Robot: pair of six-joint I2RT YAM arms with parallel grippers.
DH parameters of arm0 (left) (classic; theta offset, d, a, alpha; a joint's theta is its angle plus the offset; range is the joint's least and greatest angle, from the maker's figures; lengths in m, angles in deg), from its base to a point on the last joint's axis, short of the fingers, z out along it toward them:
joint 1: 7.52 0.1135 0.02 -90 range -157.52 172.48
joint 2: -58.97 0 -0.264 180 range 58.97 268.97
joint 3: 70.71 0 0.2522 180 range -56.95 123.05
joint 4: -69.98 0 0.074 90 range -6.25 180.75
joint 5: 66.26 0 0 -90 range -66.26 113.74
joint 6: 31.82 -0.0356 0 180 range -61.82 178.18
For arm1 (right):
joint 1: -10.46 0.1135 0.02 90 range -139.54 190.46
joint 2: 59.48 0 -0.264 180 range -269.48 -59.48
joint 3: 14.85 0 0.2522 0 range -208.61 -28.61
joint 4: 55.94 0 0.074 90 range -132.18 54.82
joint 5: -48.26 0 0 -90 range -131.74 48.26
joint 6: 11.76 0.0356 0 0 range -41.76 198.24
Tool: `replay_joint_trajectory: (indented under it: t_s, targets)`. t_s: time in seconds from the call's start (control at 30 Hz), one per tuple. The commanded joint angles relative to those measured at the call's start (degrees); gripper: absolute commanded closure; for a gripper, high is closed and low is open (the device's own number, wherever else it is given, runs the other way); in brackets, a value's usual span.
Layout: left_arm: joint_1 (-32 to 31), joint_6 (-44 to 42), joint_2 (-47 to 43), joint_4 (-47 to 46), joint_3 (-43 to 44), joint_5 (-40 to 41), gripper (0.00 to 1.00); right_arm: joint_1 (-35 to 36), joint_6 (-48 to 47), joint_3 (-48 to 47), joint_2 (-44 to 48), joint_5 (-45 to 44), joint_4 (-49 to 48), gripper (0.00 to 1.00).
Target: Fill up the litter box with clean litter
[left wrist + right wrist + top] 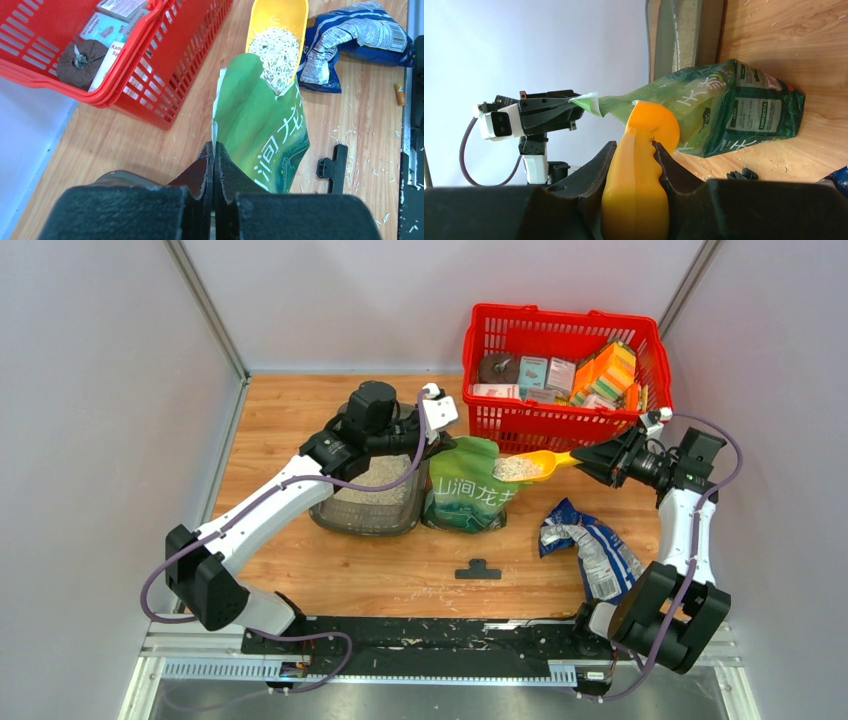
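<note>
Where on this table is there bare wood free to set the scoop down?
Widest bare strip: the near wood between the litter box, the black clip and the arm rail. A smaller patch lies at the back left, between the left wall and the red basket. Crowded: the middle and right, with the green bag, yellow scoop, right gripper and blue bag.

Glossy green plastic bag (260,130), smooth yellow plastic scoop (278,15), red plastic basket (165,65), wood-grain table (125,145), coarse pale litter (277,52)

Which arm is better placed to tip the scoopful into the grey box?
Right. The right end effector grips the yellow scoop, loaded with litter, near the litter box. The left end effector is shut on the green bag's edge.
</note>
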Motion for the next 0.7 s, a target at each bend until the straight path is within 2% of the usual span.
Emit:
replay_joint_trajectory:
  t_s: [0.0,0.67]
  targets:
    - [1.0,-1.0,-2.4,-4.5,4.0,1.4,1.0,0.1,2.5,-1.0,0.6,2.4,-6.1,1.0]
    - [1.1,-1.5,1.2,-5.0,5.4,3.8,1.0,-1.1,5.2,-4.0,0.2,5.0,-6.2,1.0]
